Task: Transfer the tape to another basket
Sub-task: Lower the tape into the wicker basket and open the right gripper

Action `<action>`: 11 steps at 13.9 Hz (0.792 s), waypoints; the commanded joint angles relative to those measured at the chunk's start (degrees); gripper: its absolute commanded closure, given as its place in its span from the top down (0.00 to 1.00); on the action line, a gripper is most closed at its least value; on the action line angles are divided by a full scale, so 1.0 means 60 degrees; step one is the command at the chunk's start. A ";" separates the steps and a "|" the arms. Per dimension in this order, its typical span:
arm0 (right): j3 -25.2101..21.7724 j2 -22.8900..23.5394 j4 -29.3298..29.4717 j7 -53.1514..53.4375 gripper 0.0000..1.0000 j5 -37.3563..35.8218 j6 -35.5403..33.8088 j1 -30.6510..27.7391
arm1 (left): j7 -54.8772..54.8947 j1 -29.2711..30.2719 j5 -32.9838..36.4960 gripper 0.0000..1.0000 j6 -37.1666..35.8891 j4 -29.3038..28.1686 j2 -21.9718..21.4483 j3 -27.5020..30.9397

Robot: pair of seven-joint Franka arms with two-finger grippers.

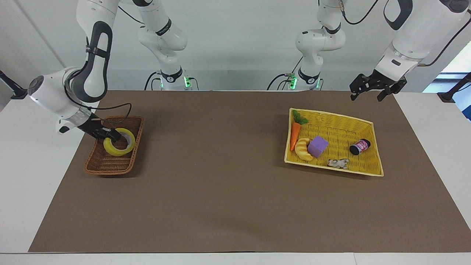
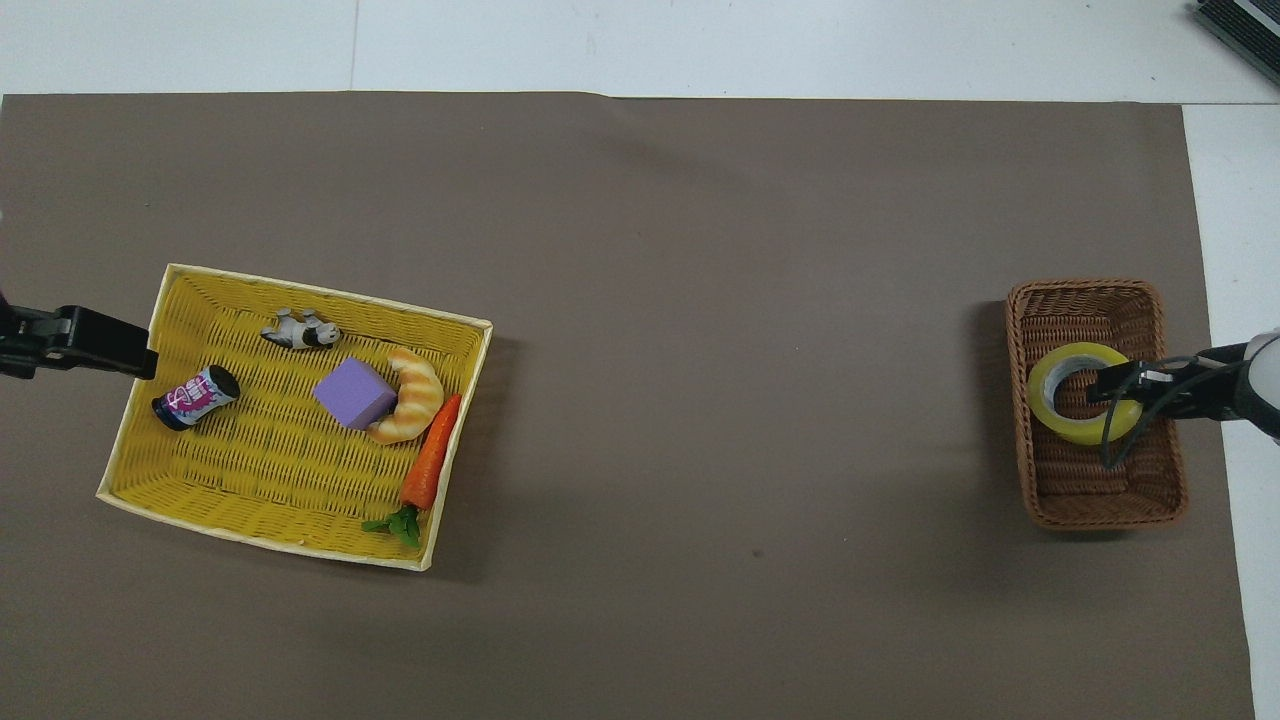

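Both baskets: tape [image 1: 119,146] in brown basket [image 1: 110,165], right gripper [image 1: 110,135] at it.

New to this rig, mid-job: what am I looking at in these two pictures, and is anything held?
Two white robot arms work at a table with a brown mat. One picture faces them from across the table; the other looks down from above their end. The right gripper is in the brown wicker basket at the tape roll's rim; whether it grips, I cannot tell. The left gripper hangs open and empty above the mat beside the yellow basket, which holds a carrot, croissant, purple block, jar and toy animal.
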 commanded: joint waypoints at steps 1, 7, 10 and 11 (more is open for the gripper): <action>0.0097 0.0216 0.0778 -0.0313 1.00 -0.0112 0.0041 -0.0077 | 0.0101 0.0004 -0.0020 1.00 -0.0178 -0.0219 -0.0319 -0.0017; 0.0097 -0.0324 0.1836 0.0989 1.00 -0.1431 -0.0543 0.0816 | 0.0085 0.0048 -0.0020 1.00 -0.0134 -0.0160 -0.0305 -0.0017; 0.0112 -0.1128 0.1937 0.2392 1.00 -0.2334 -0.1158 0.1635 | 0.0071 0.0004 -0.0020 1.00 -0.0396 -0.0161 -0.0320 -0.0046; 0.0126 -0.1305 0.2127 0.2934 1.00 -0.2687 -0.1566 0.1928 | 0.0085 -0.0011 -0.0020 1.00 -0.0369 -0.0161 -0.0320 -0.0075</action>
